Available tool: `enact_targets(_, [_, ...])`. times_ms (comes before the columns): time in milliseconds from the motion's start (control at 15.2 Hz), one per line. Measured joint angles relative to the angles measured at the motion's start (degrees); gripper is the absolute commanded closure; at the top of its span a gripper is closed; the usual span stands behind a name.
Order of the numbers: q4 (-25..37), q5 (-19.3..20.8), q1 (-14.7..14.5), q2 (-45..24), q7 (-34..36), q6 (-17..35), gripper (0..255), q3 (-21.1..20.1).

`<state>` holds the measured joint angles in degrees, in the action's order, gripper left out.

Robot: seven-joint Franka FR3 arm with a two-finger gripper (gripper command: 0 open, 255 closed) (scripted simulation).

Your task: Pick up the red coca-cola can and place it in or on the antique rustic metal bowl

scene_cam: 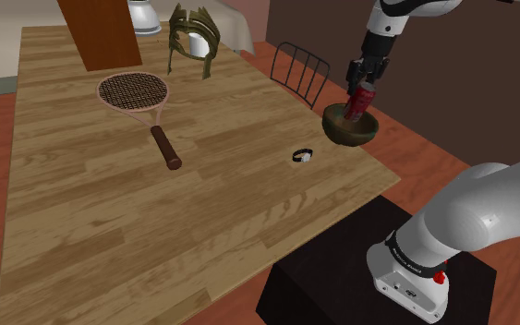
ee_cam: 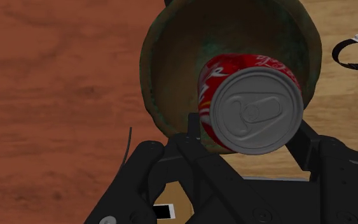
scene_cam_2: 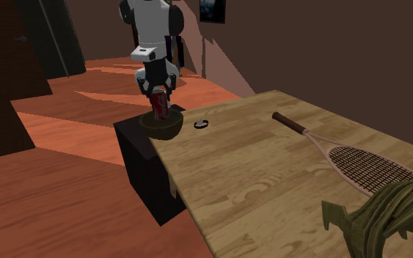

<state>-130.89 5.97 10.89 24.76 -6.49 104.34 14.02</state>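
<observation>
The red cola can with a grey lid (ee_cam: 250,105) is clasped between the two fingers of the all-black gripper (scene_cam: 363,85). Its lower end is down inside the dark, green-tarnished round metal bowl (ee_cam: 151,76); whether it touches the bowl's floor I cannot tell. I judge the pick-up and the carry done, leaving only letting go and lifting clear. The bowl stands at a corner of the plank-topped wooden table (scene_cam: 110,222), near a small black-and-white ring (scene_cam: 302,156).
</observation>
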Motion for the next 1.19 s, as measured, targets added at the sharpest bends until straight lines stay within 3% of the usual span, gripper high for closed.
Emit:
enact_targets(66, [0.0,0.0,0.0,0.0,0.0,0.0,0,0.0])
enact_targets(462, [0.0,0.0,0.0,0.0,0.0,0.0,0,0.0])
enact_targets(792, [6.9,-0.4,-0.2,-0.4,-0.2,-6.5,0,-0.4])
enact_targets(1188, [7.4,-0.4,-0.2,-0.2,-0.1,-7.2,0,-0.5])
